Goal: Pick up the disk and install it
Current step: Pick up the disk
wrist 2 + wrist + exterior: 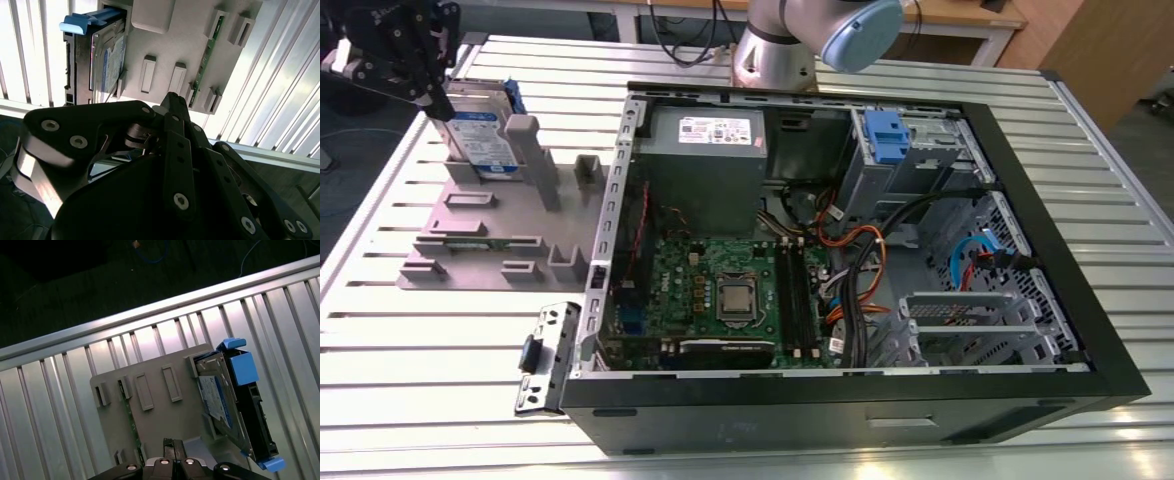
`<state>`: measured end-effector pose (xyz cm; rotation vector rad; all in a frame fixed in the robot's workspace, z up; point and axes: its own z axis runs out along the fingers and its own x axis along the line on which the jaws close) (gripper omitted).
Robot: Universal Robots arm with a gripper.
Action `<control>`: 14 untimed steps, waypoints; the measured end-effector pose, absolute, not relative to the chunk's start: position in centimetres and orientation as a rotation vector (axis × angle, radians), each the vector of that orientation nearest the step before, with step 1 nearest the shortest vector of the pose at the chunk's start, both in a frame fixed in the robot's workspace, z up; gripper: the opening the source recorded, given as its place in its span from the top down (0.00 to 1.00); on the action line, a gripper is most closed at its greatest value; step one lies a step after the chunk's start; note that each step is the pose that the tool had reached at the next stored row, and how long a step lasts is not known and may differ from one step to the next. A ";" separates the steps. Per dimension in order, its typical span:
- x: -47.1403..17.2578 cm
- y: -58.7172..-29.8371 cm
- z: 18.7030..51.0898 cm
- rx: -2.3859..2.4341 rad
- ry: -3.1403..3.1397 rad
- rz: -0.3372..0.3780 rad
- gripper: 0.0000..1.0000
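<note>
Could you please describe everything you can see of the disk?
The disk is a flat silver-metal drive with a white-and-blue label, framed by a blue plastic bracket. It stands on edge in a slot of the grey holder on the slatted table, outside the computer case. The shut end effector is near, not touching it.

- Exterior view: off the arm, high, angled down over the open computer case (854,410) and ribbed counter (440,340); middle distance.
- Both wrist views: close, looking past the tool (173,443) onto the grey fixture (160,415).
- Shared by all three: fixture, disk (483,140), counter slats.
</note>
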<state>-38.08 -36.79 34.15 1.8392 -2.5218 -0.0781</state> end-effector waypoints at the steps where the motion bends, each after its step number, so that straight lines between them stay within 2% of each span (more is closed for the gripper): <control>1: -38.1 -36.8 34.1 1.839 -2.522 -0.078 0.90; 11: -38.1 -36.8 34.1 1.840 -2.521 -0.078 0.90; 13: -38.1 -36.8 34.1 1.840 -2.521 -0.078 0.89; 14: -38.1 -36.8 34.1 1.840 -2.521 -0.078 0.83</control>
